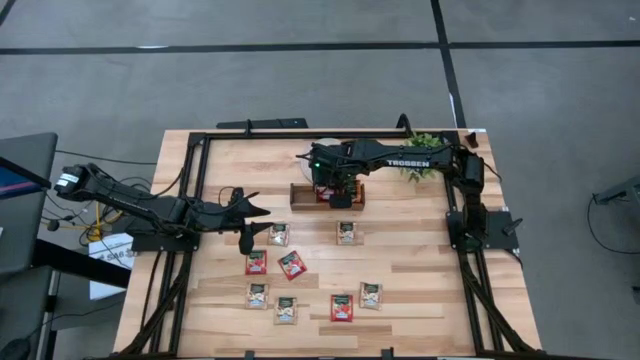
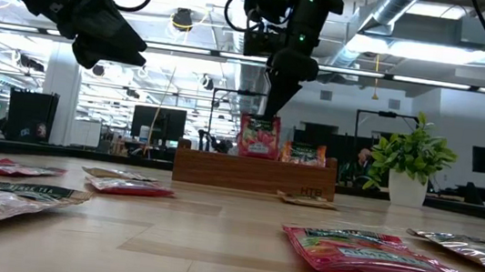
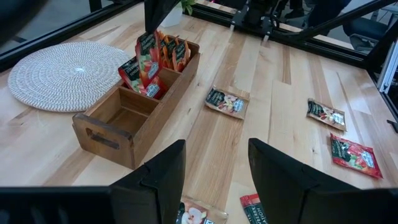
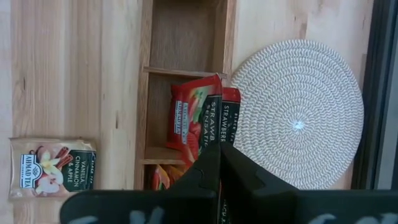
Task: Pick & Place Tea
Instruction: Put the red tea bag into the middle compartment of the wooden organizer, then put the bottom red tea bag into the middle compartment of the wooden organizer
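Glossy flat sachet [image 2: 389, 258], grainy wooden table [image 2: 228, 263]

Glossy, crinkled foil-like tea sachets [image 2: 389, 256] catch the ceiling light on a smooth, pale wood-plank tabletop [image 1: 420, 270] with a satin finish. A brown wooden tray [image 3: 134, 109] with plain matt walls and visible grain stands beside a round mat [image 3: 65, 74] of coarse, whitish woven cord. The left gripper [image 3: 214, 174] shows matt black, plastic-looking fingers, and the frame [image 1: 195, 180] edging the tabletop is dull black metal.
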`<action>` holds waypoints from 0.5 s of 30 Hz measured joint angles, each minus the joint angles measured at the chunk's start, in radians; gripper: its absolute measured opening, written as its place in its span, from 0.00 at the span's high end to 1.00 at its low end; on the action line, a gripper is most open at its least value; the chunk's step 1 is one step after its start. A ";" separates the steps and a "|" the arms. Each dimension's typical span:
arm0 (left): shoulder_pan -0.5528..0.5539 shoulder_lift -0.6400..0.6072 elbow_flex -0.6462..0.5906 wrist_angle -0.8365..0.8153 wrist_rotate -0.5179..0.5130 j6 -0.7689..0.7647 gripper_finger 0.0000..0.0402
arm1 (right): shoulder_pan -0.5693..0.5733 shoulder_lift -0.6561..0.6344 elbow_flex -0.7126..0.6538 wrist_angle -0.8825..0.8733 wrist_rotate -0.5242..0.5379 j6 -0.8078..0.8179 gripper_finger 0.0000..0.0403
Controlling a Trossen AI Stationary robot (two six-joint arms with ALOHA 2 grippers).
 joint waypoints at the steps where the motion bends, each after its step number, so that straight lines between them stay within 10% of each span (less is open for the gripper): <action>1: 0.000 0.000 0.000 0.000 0.000 0.000 0.58 | 0.000 0.000 0.000 0.000 -0.003 0.000 1.00; 15: 0.000 0.000 0.000 0.000 0.000 0.000 0.58 | 0.000 0.000 0.000 0.000 -0.025 0.008 0.80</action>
